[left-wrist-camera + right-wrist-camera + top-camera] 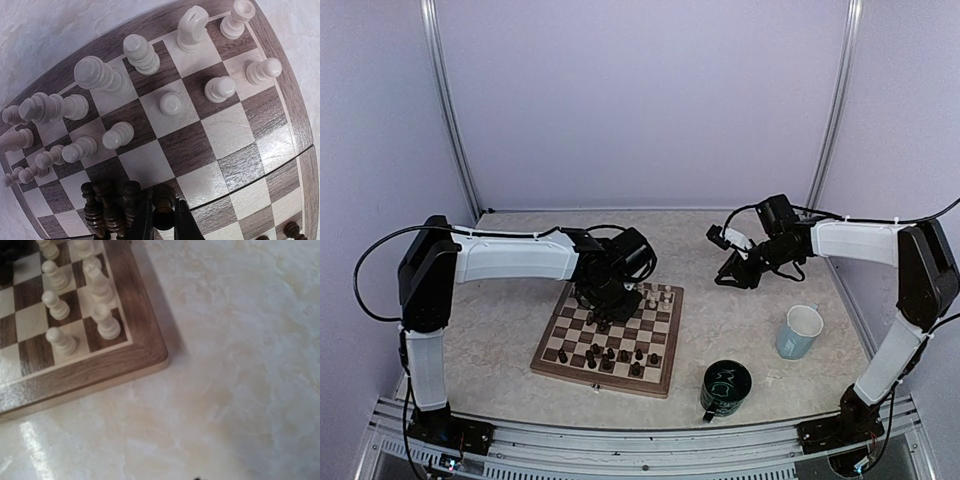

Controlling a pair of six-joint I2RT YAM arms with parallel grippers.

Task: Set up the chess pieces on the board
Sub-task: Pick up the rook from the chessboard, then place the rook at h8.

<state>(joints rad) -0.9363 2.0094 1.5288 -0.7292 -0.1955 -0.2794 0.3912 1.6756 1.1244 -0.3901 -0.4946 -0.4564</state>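
Observation:
The board lies at the table's centre left, its squares and pieces filling most of the left wrist view. Cream chess pieces stand along its far rows, some leaning or lying at the left end. Dark chess pieces are scattered over the near rows. My left gripper is low over the board's middle, shut on a dark pawn, with several dark pieces clustered just to its left. My right gripper hovers over bare table to the right of the board's far corner. Its fingers are out of its wrist view.
A pale blue mug stands at the right. A dark green mug sits near the front edge, just right of the board's near corner. Pale walls and metal posts enclose the table.

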